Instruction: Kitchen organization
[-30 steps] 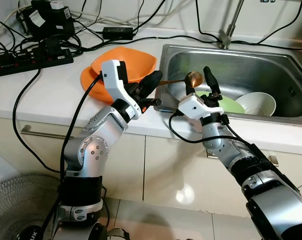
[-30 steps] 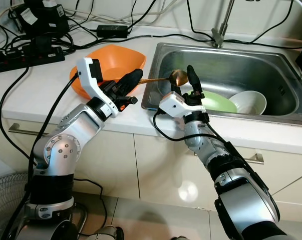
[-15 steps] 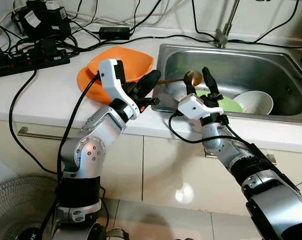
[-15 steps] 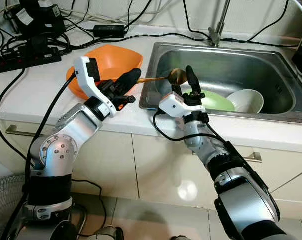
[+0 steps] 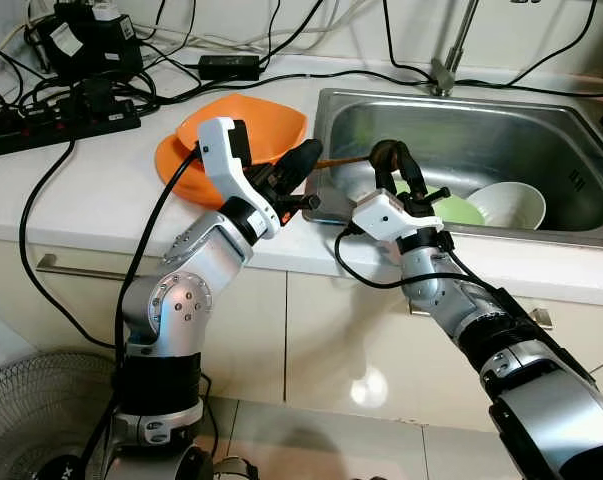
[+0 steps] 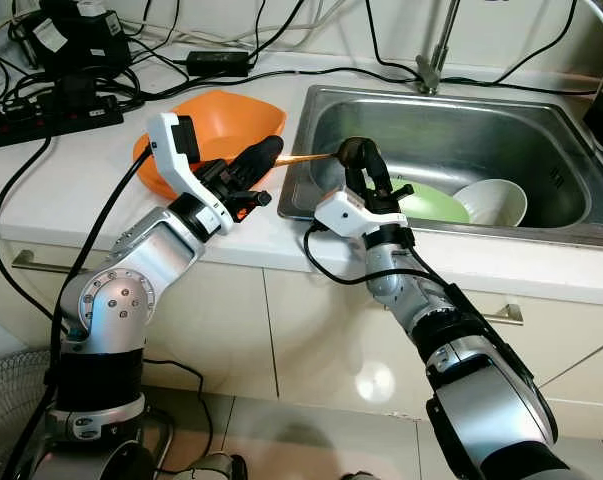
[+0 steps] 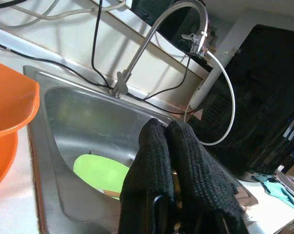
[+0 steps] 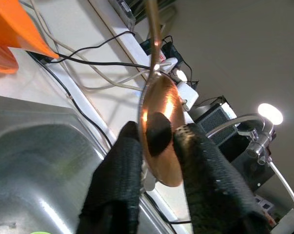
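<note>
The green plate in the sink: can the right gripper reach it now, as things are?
Probably not yet. The right gripper is still closing on the copper spoon, whose handle the left gripper holds. The green plate lies just behind it, partly over the white bowl.

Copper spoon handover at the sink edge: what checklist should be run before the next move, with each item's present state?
1. Right tool closed on the copper spoon bowl: not yet, the right wrist view shows the fingers still apart around it.
2. Left tool holding the handle end: ok, its fingers are shut in the left wrist view and the handle runs out from them.
3. Spoon clear of the sink: ok, held above the basin.
4. Green plate and white bowl out of the path: ok, both lie lower in the sink.
5. Orange bowl undisturbed: ok, on the counter behind the left arm.
6. Firmness of the right grip: cannot tell yet.
</note>
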